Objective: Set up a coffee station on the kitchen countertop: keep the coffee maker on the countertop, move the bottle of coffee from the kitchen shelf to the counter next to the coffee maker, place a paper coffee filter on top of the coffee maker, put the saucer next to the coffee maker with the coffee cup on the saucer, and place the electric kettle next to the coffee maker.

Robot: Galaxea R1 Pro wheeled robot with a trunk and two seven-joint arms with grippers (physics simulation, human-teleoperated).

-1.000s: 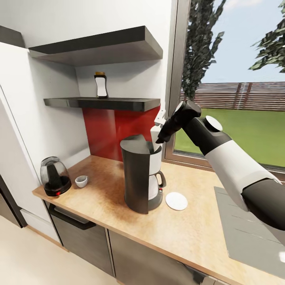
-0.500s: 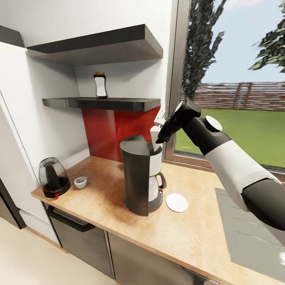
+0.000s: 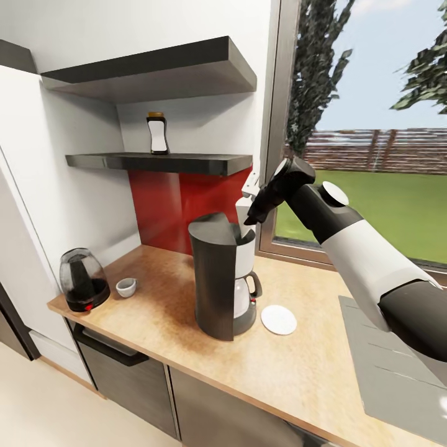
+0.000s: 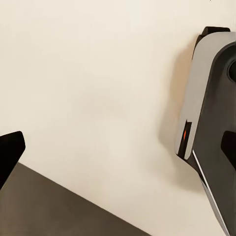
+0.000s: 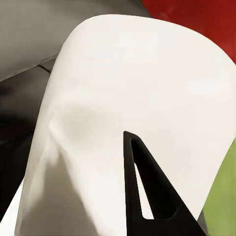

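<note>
Wood-grain kitchen countertop (image 3: 186,335): carries the station.
Tall matte dark coffee maker (image 3: 214,273): upright mid-counter, awaiting its filter.
Right gripper (image 3: 249,218): pinching the off-white paper coffee filter (image 3: 244,208) just above the maker's top, likely for placement.

Matt dark coffee maker (image 3: 214,279), light wood-grain countertop (image 3: 298,366), glossy dark shelf (image 3: 161,162) — see-through glass kettle (image 3: 82,279)

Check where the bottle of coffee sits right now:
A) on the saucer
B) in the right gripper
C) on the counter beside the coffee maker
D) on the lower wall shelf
D: the bottle of coffee stands upright on the lower kitchen shelf, above the coffee maker and apart from the right gripper.
</note>
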